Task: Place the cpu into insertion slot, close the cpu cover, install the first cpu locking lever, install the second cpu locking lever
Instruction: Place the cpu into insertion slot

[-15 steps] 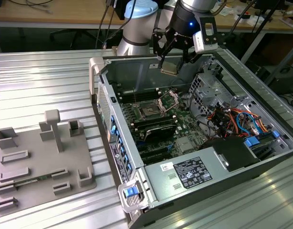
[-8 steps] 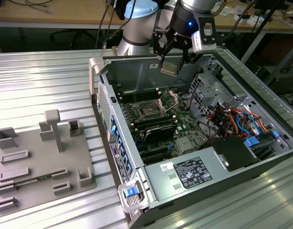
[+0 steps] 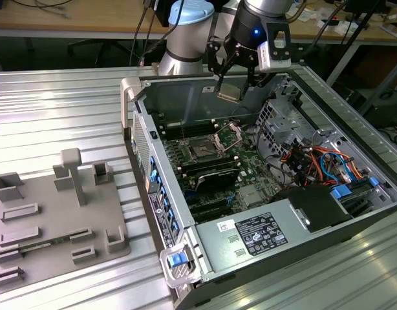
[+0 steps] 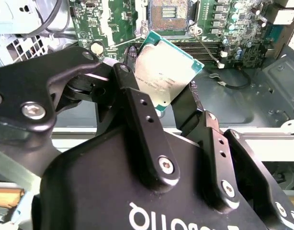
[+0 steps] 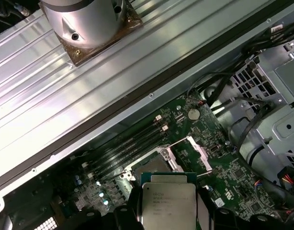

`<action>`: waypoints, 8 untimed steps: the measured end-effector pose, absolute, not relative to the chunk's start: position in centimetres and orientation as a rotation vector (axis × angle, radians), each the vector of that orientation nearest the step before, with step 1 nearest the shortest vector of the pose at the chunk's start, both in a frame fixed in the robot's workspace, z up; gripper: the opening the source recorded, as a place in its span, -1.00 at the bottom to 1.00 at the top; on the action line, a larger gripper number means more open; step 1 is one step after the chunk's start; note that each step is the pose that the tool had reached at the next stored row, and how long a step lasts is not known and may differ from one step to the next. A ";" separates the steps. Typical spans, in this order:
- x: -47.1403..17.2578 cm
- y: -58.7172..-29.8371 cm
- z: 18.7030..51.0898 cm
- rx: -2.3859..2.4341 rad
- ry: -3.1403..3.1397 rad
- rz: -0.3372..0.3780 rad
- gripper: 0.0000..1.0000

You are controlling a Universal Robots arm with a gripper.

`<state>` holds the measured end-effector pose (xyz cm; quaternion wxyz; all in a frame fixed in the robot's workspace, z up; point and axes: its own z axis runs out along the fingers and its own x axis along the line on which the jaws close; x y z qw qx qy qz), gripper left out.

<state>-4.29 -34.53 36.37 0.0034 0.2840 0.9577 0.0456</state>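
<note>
Cpu (image 4: 166, 72): held in the air above the board, silvery face up, likely to keep it level.
Claw (image 4: 160, 86): clamped on the cpu's opposite edges.
Insertion slot (image 5: 152, 166): bare below.
Cpu cover (image 5: 198, 154): swung up, leaving the socket free.

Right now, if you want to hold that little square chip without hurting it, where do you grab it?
Grab the cpu by two opposite thin edges, coming down over its silvery face with one finger on each side. The gripper holds it that way here. It is a thin, flat square, so the edges are probably the safest places to pinch.
</note>
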 end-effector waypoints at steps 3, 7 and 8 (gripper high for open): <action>-4.3 -34.5 36.4 0.934 2.987 0.143 0.09; -4.3 -34.5 36.4 0.980 2.971 0.142 0.09; -4.3 -34.5 36.4 0.999 2.965 0.142 0.09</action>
